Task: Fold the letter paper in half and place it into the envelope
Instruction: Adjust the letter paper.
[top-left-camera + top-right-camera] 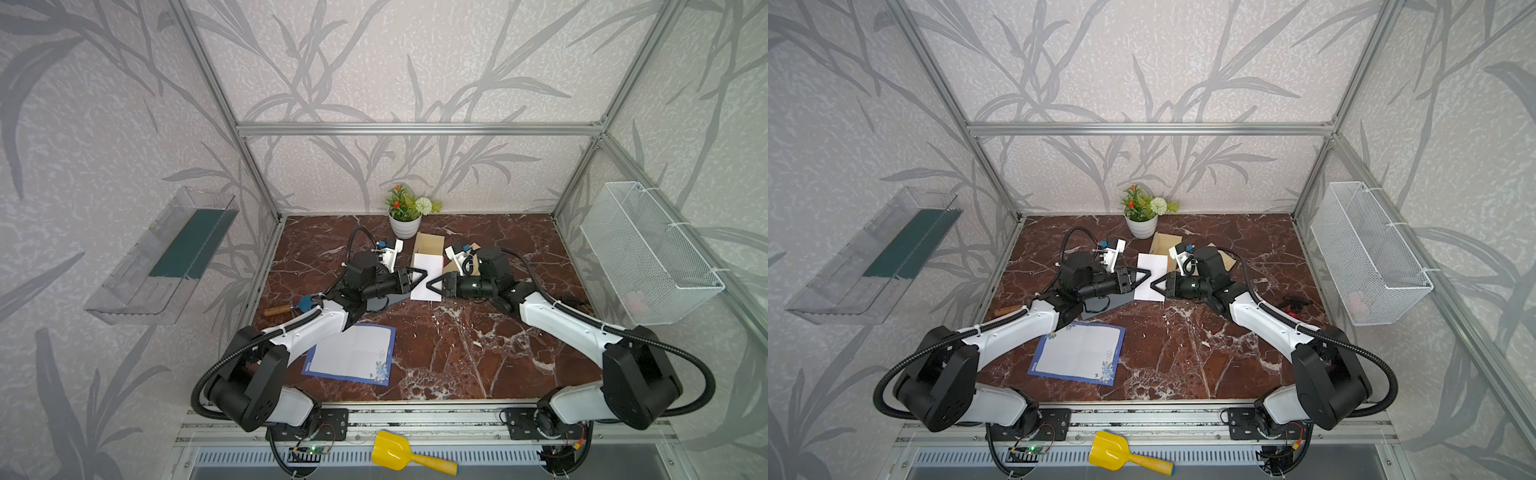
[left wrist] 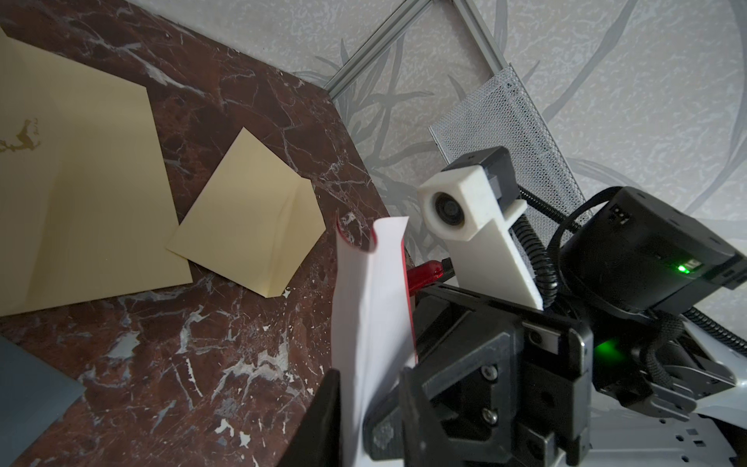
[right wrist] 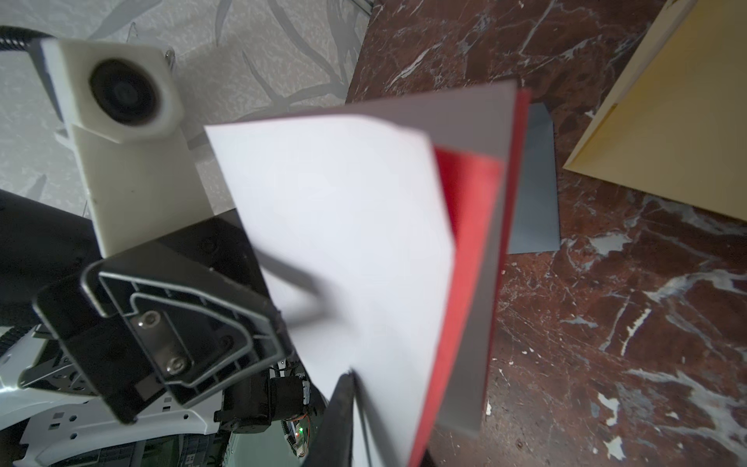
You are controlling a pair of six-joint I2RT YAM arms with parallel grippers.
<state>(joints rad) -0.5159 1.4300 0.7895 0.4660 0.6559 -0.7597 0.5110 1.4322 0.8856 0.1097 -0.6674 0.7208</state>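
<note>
Top views: one yellow scoop nearest, then one blue-bordered sheet. Mid-table, two grippers meet: left gripper narrow, pinching the one folded letter paper aloft; right gripper also narrow, at the same paper. Beyond, two tan envelopes; farthest, one potted plant.

White paper between left hand, right hand.
</note>
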